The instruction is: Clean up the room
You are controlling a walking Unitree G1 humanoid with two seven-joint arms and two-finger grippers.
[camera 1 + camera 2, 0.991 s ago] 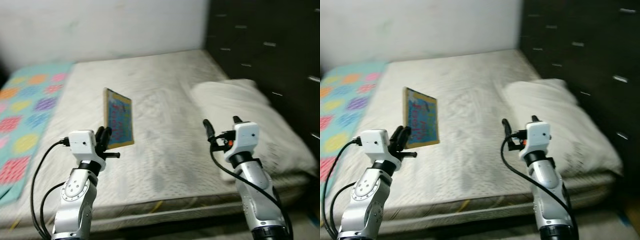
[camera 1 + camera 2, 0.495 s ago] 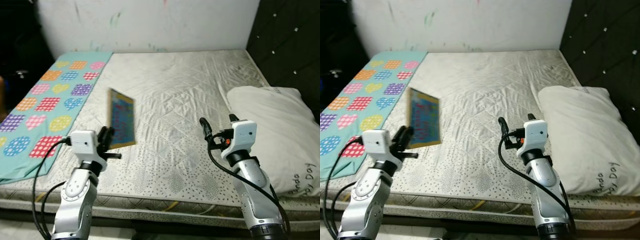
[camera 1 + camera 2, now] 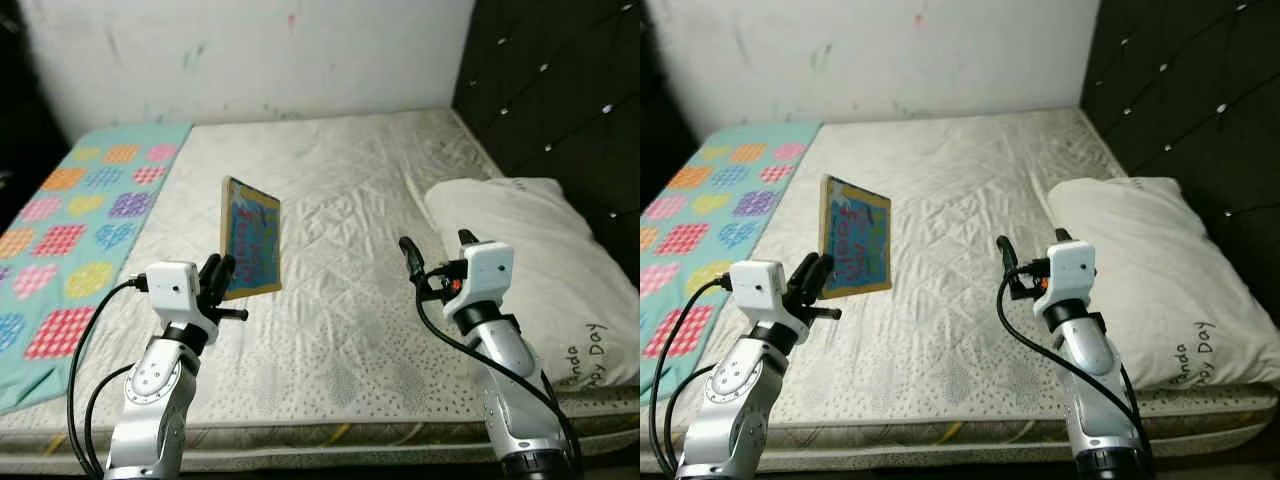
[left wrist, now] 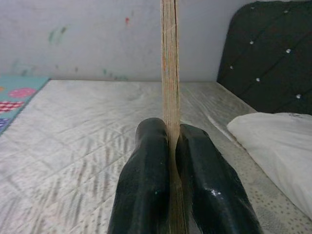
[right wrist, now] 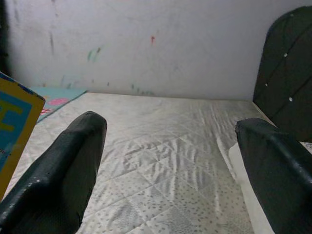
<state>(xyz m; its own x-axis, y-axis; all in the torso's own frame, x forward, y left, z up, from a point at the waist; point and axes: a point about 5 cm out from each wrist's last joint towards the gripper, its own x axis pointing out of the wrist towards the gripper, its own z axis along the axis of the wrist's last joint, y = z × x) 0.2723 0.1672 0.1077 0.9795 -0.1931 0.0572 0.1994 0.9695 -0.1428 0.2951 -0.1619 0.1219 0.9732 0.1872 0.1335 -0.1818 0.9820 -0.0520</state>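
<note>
Lower left of frame: left pincer [image 3: 218, 283] clamped on the lower edge of an upright book [image 3: 250, 238], held above the bed [image 3: 340, 330]. Lower right: right pincer [image 3: 437, 258] spread apart, empty. Right: pillow [image 3: 530, 250]. Upper left: patterned blanket [image 3: 70, 210].

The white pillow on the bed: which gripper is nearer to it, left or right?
Right. The right gripper hovers open just beside the pillow; the left gripper, holding a book, is across the mattress from it.

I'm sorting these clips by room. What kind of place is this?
Most likely a bedroom: a bare quilted mattress against a dark tufted headboard, with a white pillow and a patterned blanket on it. The left gripper holds a book.
</note>
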